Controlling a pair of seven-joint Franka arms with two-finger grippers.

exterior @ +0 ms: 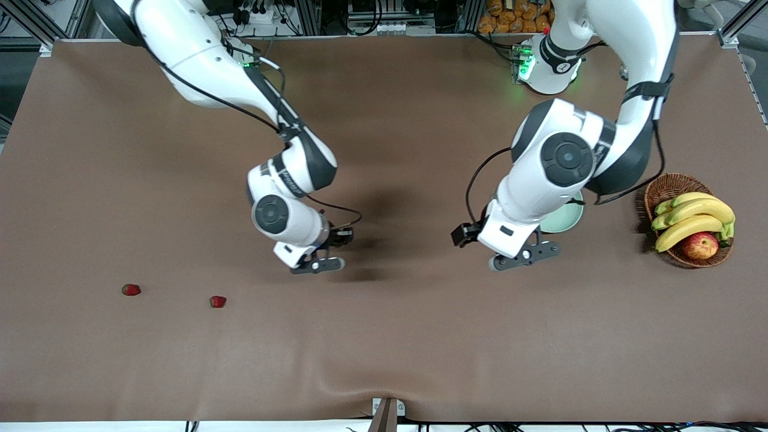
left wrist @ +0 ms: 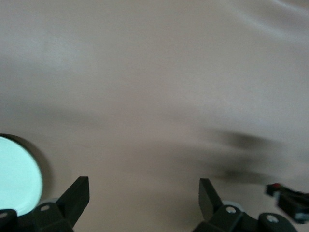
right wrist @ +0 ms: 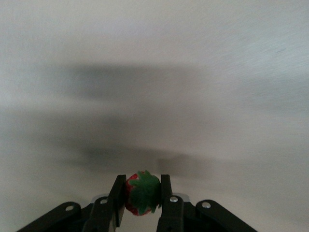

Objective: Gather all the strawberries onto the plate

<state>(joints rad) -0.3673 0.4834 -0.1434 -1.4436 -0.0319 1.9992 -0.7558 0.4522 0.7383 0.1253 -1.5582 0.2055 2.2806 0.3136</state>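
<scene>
My right gripper (exterior: 321, 264) hangs over the middle of the brown table and is shut on a strawberry (right wrist: 141, 193), red with a green cap, seen between the fingers in the right wrist view. Two more strawberries lie on the table toward the right arm's end: one (exterior: 131, 290) and another (exterior: 218, 301) a little nearer to the front camera. The mint-green plate (exterior: 567, 217) is mostly hidden under my left arm; its rim shows in the left wrist view (left wrist: 19, 181). My left gripper (exterior: 525, 257) is open and empty, just beside the plate.
A brown wicker basket (exterior: 666, 189) with bananas (exterior: 693, 219) and a red-yellow apple (exterior: 699, 245) stands at the left arm's end of the table, beside the plate. The brown table cover (exterior: 390, 336) has a ripple near its front edge.
</scene>
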